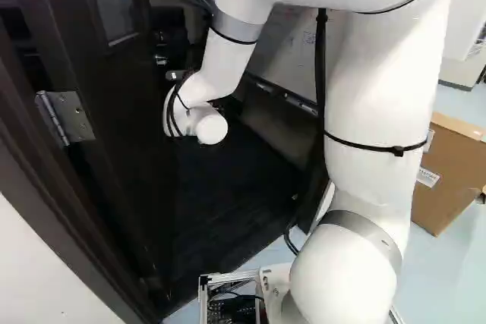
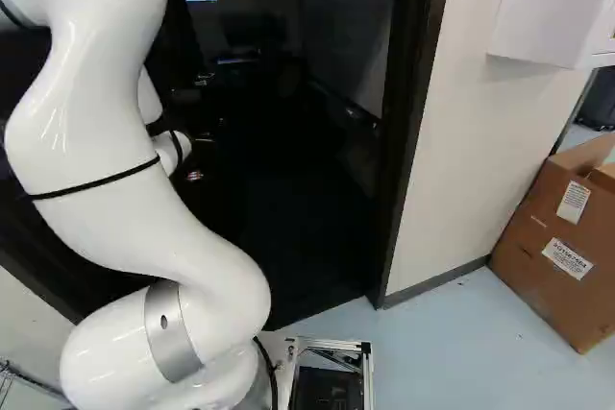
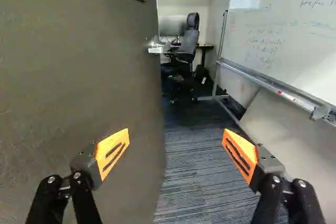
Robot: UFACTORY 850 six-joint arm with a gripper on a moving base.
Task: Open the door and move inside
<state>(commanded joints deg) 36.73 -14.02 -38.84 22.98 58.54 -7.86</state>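
Observation:
The dark door (image 1: 125, 123) stands open, swung into the room, with its metal hinge (image 1: 68, 117) at the left of the left base view. In the wrist view the door (image 3: 79, 77) rises close beside one finger, and its handle (image 3: 156, 46) is on the far edge, ahead of the gripper. My gripper (image 3: 176, 142) is open, with nothing between its orange pads. Both base views hide its fingers behind the arm. The doorway's jamb (image 2: 415, 132) stands right of the arm in the right base view.
Carpet (image 3: 197, 171) runs ahead through the opening. A whiteboard (image 3: 283, 35) on a metal-railed stand lines the side opposite the door. Farther in are an office chair (image 3: 189, 40) and a desk with a monitor. A cardboard box stands outside, against the wall right of the doorway.

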